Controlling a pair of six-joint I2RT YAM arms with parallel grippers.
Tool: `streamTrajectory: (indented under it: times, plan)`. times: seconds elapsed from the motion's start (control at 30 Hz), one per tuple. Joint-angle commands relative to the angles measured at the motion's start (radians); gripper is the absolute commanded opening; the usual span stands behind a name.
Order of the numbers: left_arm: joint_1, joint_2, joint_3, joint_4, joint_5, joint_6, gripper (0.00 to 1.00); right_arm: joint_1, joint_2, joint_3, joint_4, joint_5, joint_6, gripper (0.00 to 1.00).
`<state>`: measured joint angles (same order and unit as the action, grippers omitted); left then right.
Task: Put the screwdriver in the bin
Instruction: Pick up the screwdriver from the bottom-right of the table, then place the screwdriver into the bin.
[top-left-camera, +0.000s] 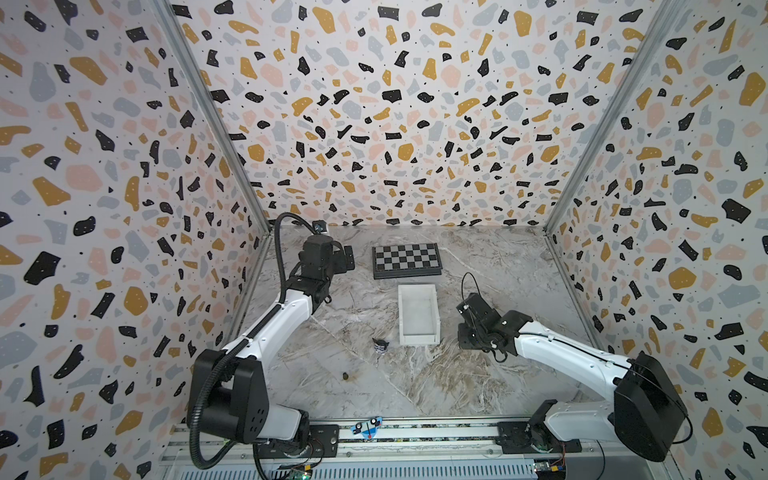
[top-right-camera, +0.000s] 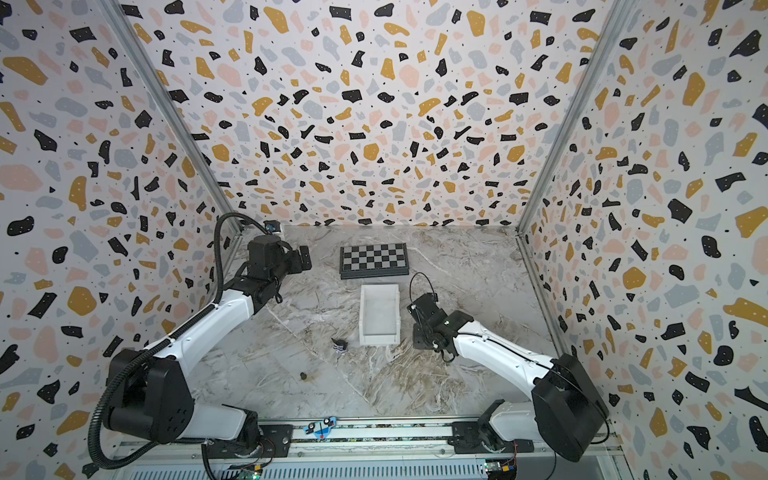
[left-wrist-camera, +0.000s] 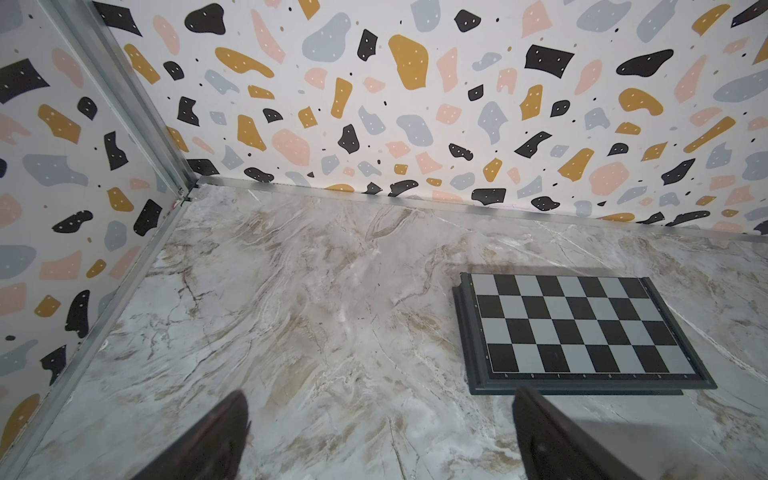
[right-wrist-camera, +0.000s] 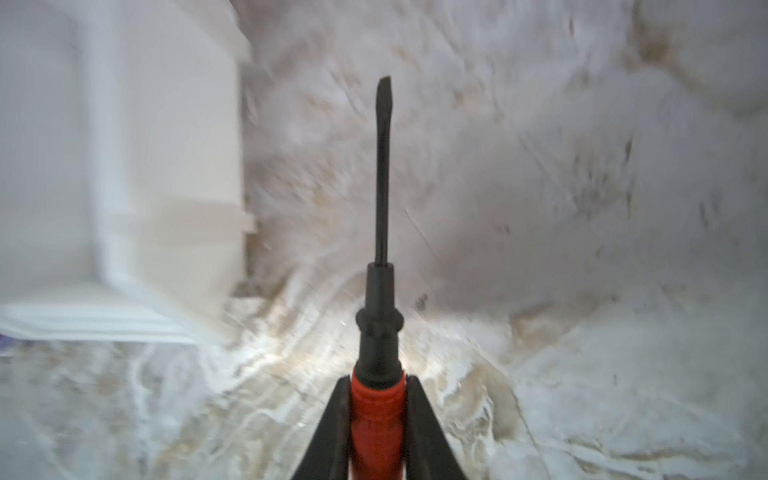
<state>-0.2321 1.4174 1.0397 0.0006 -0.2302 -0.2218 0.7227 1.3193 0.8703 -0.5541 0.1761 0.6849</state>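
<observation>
Screwdriver (right-wrist-camera: 381, 291) pinched by its orange handle in your right gripper (right-wrist-camera: 377, 382), just beside the bin (right-wrist-camera: 174, 124), not over it: clear the wall, centre above the opening, then release.

Chessboard (top-left-camera: 405, 258) just behind bin (top-left-camera: 418, 337), small object (top-left-camera: 380, 345) near bin's front left corner, screwdriver (right-wrist-camera: 379, 291) in right hand (right-wrist-camera: 377, 380) right of bin.

bin (top-left-camera: 417, 338): smooth white plastic, matt. screwdriver (right-wrist-camera: 379, 332): ribbed red plastic handle, dark matt shaft. tabletop (top-left-camera: 436, 386): marble-look, slight sheen.
</observation>
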Motion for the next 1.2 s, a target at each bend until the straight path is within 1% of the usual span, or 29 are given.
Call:
streamTrajectory:
  times: [0.0,0.2,0.33,0.63,1.0,1.17]
  plan:
    - [-0.002,-0.034,-0.007,0.018,-0.032,0.018,1.00,0.022,0.050,0.138,-0.001,0.042,-0.077,0.15]
    - [-0.001,-0.049,-0.015,0.019,-0.069,0.031,1.00,0.076,0.224,0.320,0.066,0.022,-0.159,0.15]
    - [-0.001,-0.052,-0.014,0.015,-0.086,0.028,1.00,0.104,0.316,0.368,0.098,0.002,-0.186,0.16]
    - [0.000,-0.058,-0.015,0.015,-0.092,0.032,1.00,0.135,0.429,0.382,0.129,-0.035,-0.206,0.18]
    - [0.000,-0.058,-0.017,0.016,-0.095,0.034,1.00,0.138,0.513,0.380,0.161,-0.049,-0.209,0.21]
    - [0.000,-0.054,-0.017,0.016,-0.097,0.035,1.00,0.138,0.538,0.396,0.154,-0.041,-0.215,0.26]
